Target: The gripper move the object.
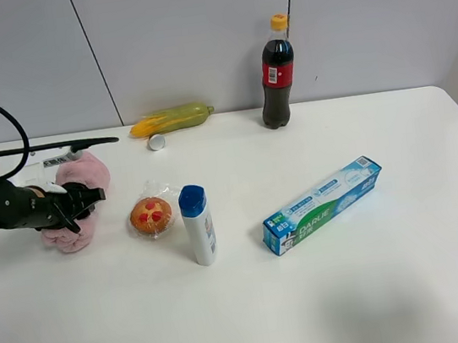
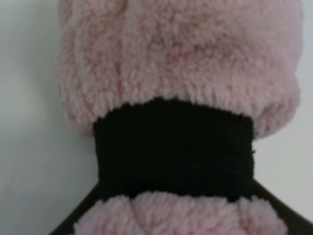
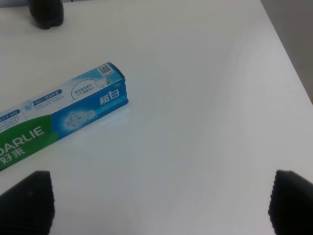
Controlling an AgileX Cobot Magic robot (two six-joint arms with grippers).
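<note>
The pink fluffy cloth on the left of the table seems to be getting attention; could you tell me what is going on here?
The left gripper is at the pink fluffy cloth, which lies on the white table. Its fingers are closed, but I cannot tell whether they hold any of the cloth. The right gripper is open above bare table beside the blue and green toothpaste box, touching nothing.

Pink cloth (image 1: 79,177); white bottle (image 1: 201,237), blue cap (image 1: 192,200); blue-green toothpaste box (image 1: 323,203); dark cola bottle (image 1: 277,101), red label (image 1: 277,73); white worktop (image 1: 398,284).
</note>
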